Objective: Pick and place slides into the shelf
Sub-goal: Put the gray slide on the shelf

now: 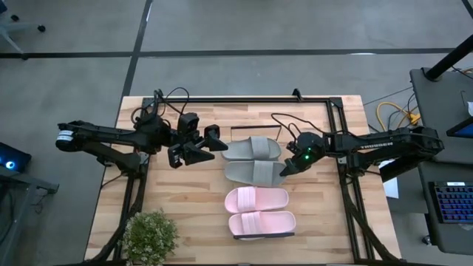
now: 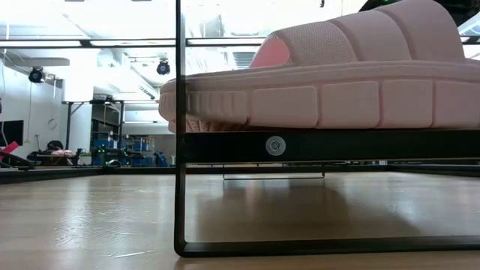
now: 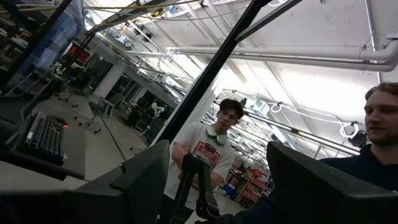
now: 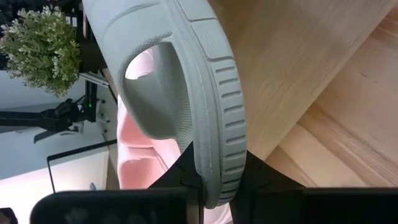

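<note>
One grey slide (image 1: 255, 173), long axis running nine-to-three, sits pinched at its three o'clock end by the right end effector (image 1: 289, 167); the left end effector (image 1: 194, 150) waits spread.

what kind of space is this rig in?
Likely a robotics lab or workshop in an open industrial hall. Exposed ceiling pipes overhead, a desk keyboard beside the plank table, and bare concrete floor with cables running across it.
</note>
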{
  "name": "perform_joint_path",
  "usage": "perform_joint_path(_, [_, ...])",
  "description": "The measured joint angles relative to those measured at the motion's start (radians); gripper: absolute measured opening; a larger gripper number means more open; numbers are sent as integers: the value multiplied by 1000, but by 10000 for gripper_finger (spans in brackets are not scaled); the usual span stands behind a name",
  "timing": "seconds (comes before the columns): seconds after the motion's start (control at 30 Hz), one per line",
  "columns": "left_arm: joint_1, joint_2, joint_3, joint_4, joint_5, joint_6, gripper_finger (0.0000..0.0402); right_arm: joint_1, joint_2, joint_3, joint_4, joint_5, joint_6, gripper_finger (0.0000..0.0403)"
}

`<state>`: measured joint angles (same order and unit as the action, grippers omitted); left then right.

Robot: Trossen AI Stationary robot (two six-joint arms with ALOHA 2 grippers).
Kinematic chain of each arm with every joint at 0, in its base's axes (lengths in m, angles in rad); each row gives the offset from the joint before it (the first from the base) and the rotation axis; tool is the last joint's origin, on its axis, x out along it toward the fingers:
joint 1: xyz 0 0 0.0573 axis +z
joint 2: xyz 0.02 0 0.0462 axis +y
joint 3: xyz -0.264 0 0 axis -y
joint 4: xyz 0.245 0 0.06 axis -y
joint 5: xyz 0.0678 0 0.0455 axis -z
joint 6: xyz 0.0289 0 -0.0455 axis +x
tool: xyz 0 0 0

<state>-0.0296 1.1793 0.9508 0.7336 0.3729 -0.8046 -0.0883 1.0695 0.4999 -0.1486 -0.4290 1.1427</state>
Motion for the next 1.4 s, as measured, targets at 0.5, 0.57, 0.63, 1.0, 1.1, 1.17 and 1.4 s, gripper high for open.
perform_joint_path(0.5, [0, 0, 3, 12, -4, 1, 254, -6, -1, -22, -34, 0, 28, 29])
perform_joint_path(0.57, [0, 0, 3, 12, -4, 1, 254, -8, -1, -22, -33, 1, 28, 29])
perform_joint_path(0.63, [0, 0, 3, 15, -4, 1, 254, -11, -1, -22, -33, 4, 27, 29])
perform_joint_path(1.0, [0, 1, 3, 18, -7, 23, 254, -10, 47, -19, 36, 33, 35, 29])
perform_joint_path(1.1, [0, 1, 4, 19, -8, 25, 254, -11, 84, -18, 40, 13, 42, 29])
perform_joint_path(1.17, [0, 1, 4, 19, -9, 25, 254, -11, 112, -18, 45, 2, 43, 29])
perform_joint_path(1.4, [0, 1, 4, 20, -10, 25, 254, -11, 191, -18, 143, -42, 42, 29])
